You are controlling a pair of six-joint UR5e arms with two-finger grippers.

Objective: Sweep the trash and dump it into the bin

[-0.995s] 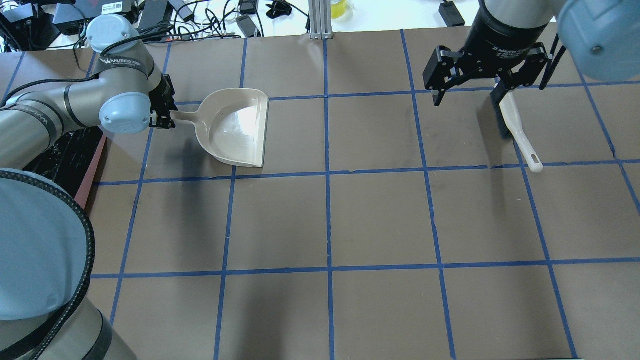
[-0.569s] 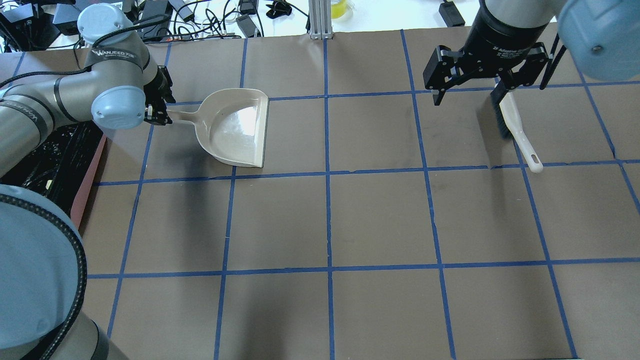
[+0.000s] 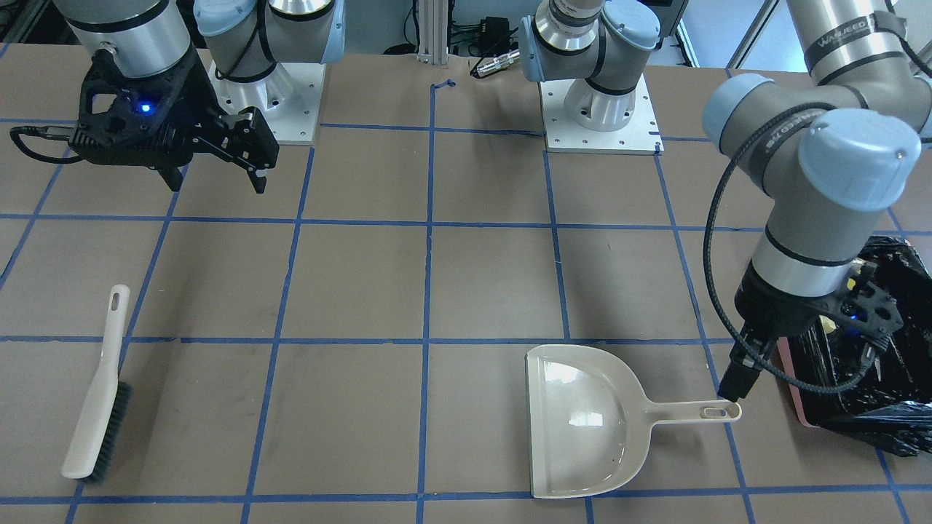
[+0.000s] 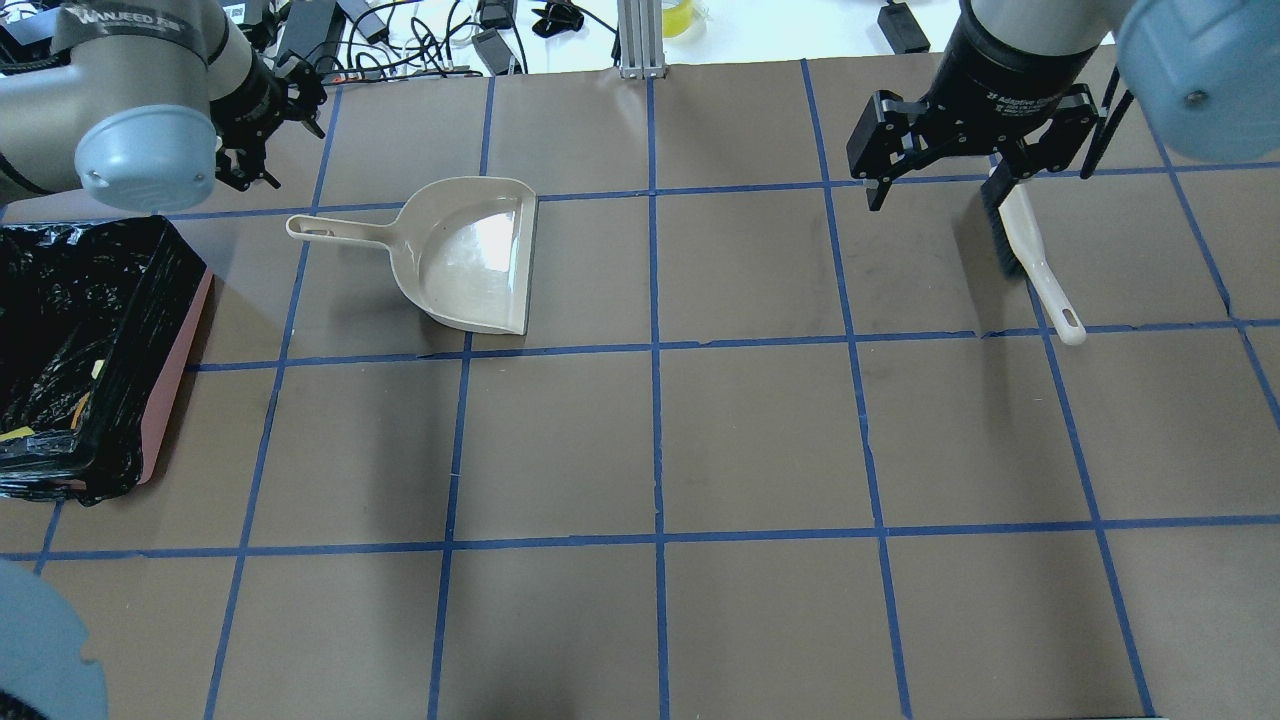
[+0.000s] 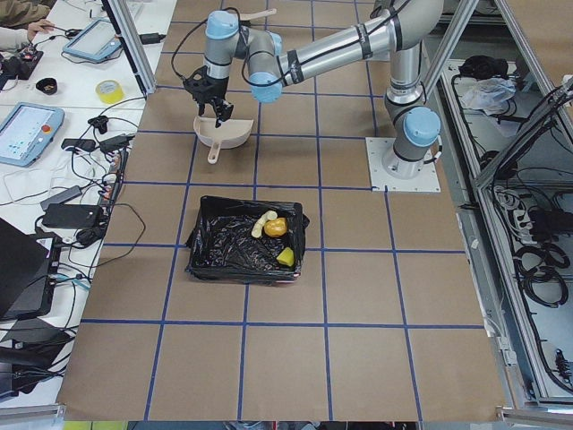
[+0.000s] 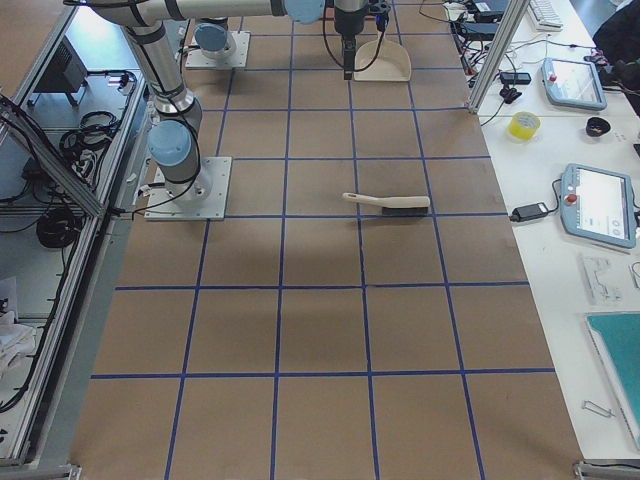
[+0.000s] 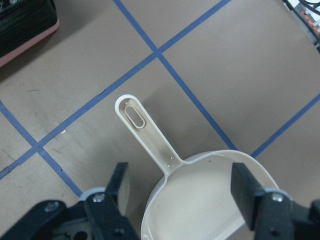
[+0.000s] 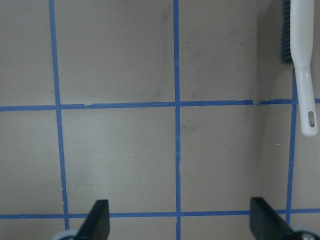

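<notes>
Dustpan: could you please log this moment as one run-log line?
left gripper open above dustpan | dustpan empty | trash in bin | brush on table | right gripper open, empty

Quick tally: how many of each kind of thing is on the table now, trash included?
Trash pieces (cream slice, amber lump, yellow wedge), all in the bin: 3
Bin: 1
Dustpan: 1
Brush: 1
Total: 6

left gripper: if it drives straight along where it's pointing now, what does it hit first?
Probably the dustpan: the open left gripper points down at the table, and the wrist view puts the handle's root between its fingers. Exact contact spot unclear.
</notes>
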